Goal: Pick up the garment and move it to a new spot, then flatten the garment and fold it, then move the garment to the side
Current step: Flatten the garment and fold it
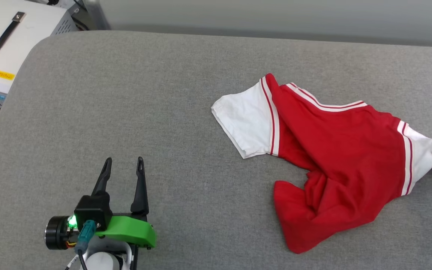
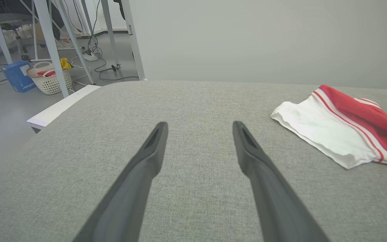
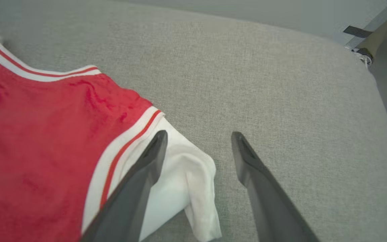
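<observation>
Crumpled at three o'clock, the garment (image 1: 332,150) has its white sleeve (image 3: 180,174) beneath the spread right gripper (image 3: 199,134), likely for flattening; the left gripper (image 1: 123,160), also spread, hovers at seven o'clock.

Bright, flat, even light; hardly a shadow anywhere.
The light comes down diffuse from above onto the grey cloth surface (image 1: 163,93), and the garment (image 1: 336,150) casts only a thin soft shadow under its near folds. No glare, though the white sleeve (image 1: 244,120) is close to washed out. A green lamp (image 1: 72,221) glows by the left gripper's (image 1: 123,160) base. In the left wrist view the fingers (image 2: 133,188) blur toward the bottom edge; around the right gripper (image 3: 199,134) the picture is grainier and a little smeared. Both wide lenses bow the surface's far edge.
</observation>
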You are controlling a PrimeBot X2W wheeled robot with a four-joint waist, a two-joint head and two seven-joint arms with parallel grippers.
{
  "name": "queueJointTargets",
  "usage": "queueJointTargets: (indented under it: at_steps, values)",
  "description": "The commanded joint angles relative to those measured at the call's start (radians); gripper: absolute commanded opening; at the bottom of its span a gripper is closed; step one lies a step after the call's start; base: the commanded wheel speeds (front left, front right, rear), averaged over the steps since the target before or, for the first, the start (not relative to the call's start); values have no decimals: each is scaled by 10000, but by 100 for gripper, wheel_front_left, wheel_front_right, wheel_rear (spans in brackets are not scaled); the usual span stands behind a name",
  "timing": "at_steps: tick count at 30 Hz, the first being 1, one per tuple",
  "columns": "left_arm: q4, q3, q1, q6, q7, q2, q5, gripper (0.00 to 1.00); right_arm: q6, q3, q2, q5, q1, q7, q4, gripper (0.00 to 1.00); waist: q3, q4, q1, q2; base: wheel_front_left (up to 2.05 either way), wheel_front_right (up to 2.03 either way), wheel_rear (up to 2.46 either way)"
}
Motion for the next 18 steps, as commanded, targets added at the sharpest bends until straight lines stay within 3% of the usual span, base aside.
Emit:
queueJointTargets:
  at_steps: [1,4,9,18]
  values:
    - [-1,101,158,-39,-59,-43,106,100,-6,-135,3,-258,186,-526,-191,100,-354,-238,-1,-1,0,0,0]
    - [-25,258,248,-110,-59,-41,163,100,-6,-542,142,-784,359,-1684,-588,100,-538,-380,-1,-1,0,0,0]
    - [-83,474,246,-274,-59,28,264,100,-6,-1722,945,-1795,968,-3113,-1557,100,-768,-588,-1,-1,0,0,0]
    - [7,628,-840,-768,-59,374,255,100,-6,-4035,3066,-3770,2989,-3619,-4687,100,-966,-680,-1,-1,0,0,0]
